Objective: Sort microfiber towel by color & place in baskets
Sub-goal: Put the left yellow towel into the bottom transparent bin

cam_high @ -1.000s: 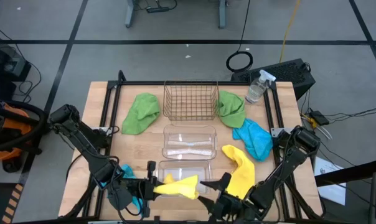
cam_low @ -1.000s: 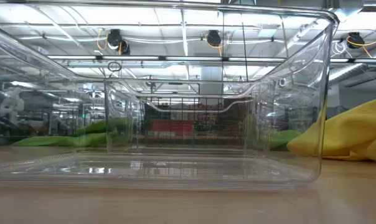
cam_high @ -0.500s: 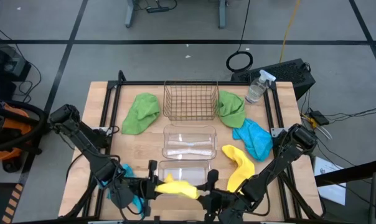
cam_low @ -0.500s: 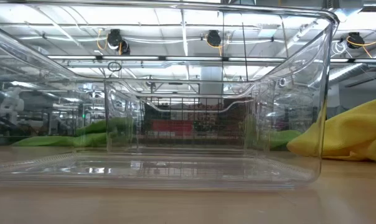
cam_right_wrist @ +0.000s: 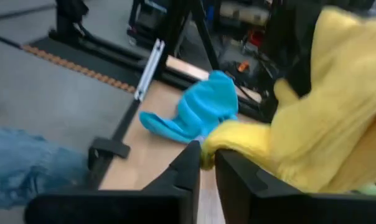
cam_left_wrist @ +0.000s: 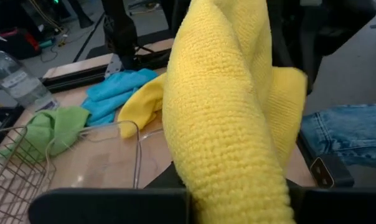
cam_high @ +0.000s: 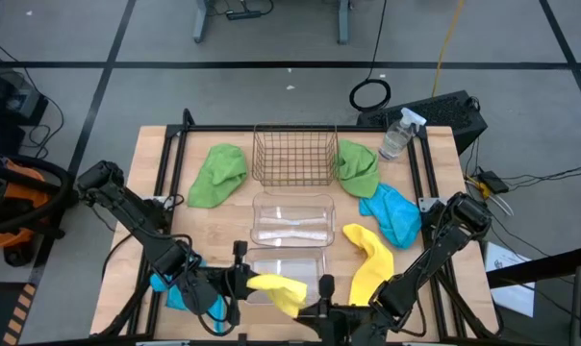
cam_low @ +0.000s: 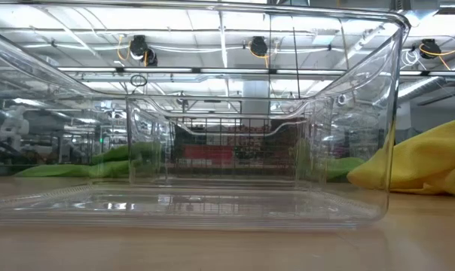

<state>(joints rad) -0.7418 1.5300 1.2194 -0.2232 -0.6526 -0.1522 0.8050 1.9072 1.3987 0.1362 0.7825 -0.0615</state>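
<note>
A: What is sorted so far?
B: Nothing; wire basket (cam_high: 293,156) and both clear baskets (cam_high: 291,219) are sitting empty.
A: Grippers?
B: Left gripper (cam_high: 235,284) is clamping a yellow towel (cam_high: 280,289) at 6 o'clock; right gripper (cam_high: 321,293) is pinching its other end. Five towels are remaining.

held yellow towel (cam_high: 279,289) shifted right, right gripper (cam_high: 321,309) seemingly pulled back
</note>
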